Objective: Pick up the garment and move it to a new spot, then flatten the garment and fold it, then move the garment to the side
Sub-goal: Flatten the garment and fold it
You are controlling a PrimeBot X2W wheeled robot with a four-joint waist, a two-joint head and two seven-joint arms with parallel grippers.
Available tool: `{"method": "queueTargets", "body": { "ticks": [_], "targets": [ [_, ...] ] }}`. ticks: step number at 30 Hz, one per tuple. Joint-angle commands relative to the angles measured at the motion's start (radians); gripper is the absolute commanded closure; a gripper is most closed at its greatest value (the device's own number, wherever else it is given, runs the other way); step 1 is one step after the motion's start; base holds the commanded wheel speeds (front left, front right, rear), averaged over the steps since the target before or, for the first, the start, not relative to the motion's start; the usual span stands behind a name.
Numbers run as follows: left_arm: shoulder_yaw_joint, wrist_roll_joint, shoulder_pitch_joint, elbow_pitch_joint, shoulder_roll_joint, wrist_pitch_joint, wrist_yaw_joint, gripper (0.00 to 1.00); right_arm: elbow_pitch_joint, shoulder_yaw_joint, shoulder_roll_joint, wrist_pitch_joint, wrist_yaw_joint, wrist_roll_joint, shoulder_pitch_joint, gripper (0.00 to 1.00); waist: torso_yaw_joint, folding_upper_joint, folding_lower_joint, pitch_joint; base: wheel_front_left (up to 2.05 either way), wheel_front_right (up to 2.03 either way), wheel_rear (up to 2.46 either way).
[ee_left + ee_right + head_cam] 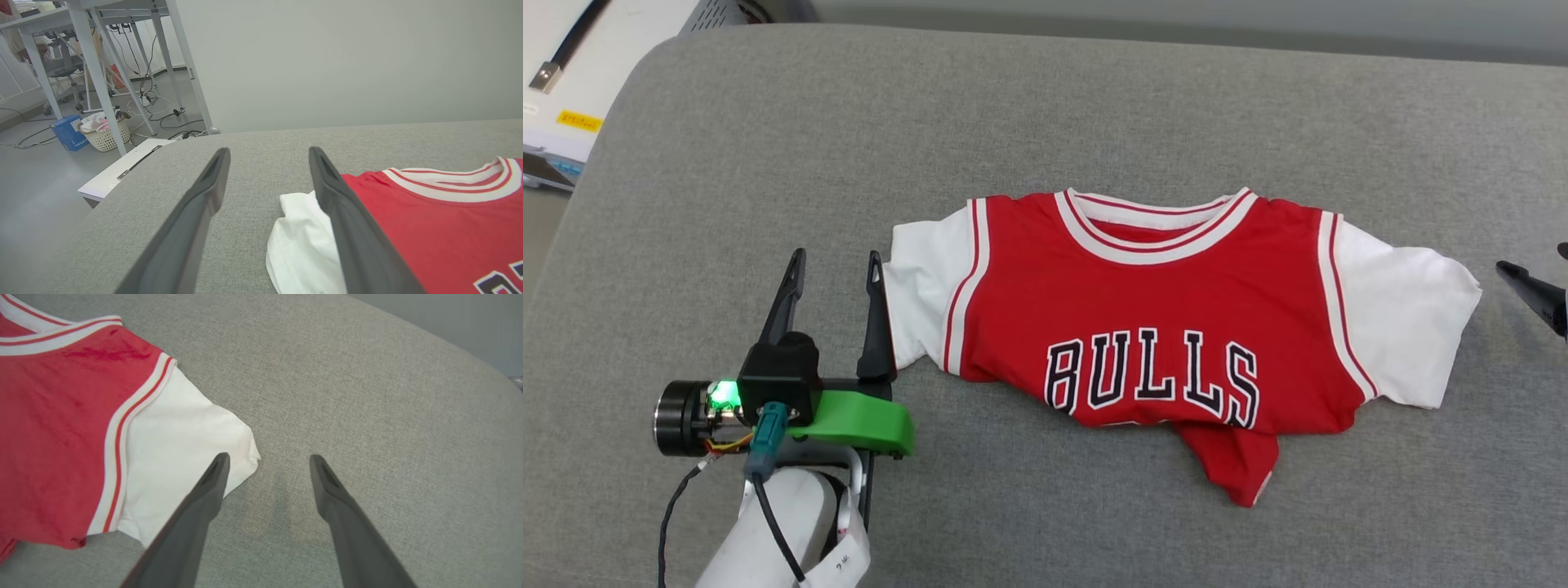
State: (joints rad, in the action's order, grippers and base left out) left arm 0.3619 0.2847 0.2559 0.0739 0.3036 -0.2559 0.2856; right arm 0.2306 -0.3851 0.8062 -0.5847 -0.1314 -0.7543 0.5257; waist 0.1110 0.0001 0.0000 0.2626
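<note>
The red garment lies face up on the grey cushion, collar away from me, its lower half folded under so a red corner pokes out below the lettering. My left gripper stands open just left of the white left sleeve, its right finger close beside the sleeve's edge. My right gripper is open beside the white right sleeve, empty. One of its fingertips pokes in at the head view's right edge.
The cushion's rounded left edge drops to a white cabinet and the floor. A laundry basket, a blue box, cables and table legs stand beyond. A pale wall runs behind the cushion.
</note>
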Motion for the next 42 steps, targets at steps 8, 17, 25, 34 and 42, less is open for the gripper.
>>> {"method": "queueTargets", "body": {
  "ticks": [8, 17, 25, 34, 42],
  "targets": [
    [-0.074, -0.079, 0.03, 0.001, -0.081, -0.006, -0.078, 0.0, 0.116, -0.123, 0.003, -0.039, 0.001, -0.029, 0.126, 0.0, 0.062, -0.0001, 0.0, 0.122, 0.0, 0.0, 0.0],
    [-0.143, -0.134, 0.041, 0.021, -0.135, -0.006, -0.139, 0.0, 0.185, -0.306, 0.006, -0.037, 0.001, -0.074, 0.11, 0.0, 0.071, -0.0001, 0.0, 0.141, 0.0, 0.0, 0.0],
    [-0.209, -0.148, 0.038, 0.041, -0.136, -0.006, -0.204, 0.0, 0.229, -0.318, 0.02, 0.171, 0.001, -0.083, 0.142, 1.0, 0.041, -0.0001, 0.0, 0.085, 0.0, 0.0, 0.0],
    [-0.294, -0.134, 0.105, 0.072, -0.08, -0.006, -0.315, 0.0, 0.183, -0.278, 0.098, 0.342, 0.001, -0.105, 0.112, 1.0, -0.006, -0.0001, 0.0, 0.016, 0.0, 0.0, 0.0],
    [-0.249, -0.139, 0.282, 0.161, 0.02, 0.037, -0.395, 0.0, 0.093, -0.212, 0.132, 0.39, 0.001, -0.111, 0.043, 1.0, -0.057, -0.0001, 0.0, -0.006, 0.0, 0.0, 0.0]
  ]
}}
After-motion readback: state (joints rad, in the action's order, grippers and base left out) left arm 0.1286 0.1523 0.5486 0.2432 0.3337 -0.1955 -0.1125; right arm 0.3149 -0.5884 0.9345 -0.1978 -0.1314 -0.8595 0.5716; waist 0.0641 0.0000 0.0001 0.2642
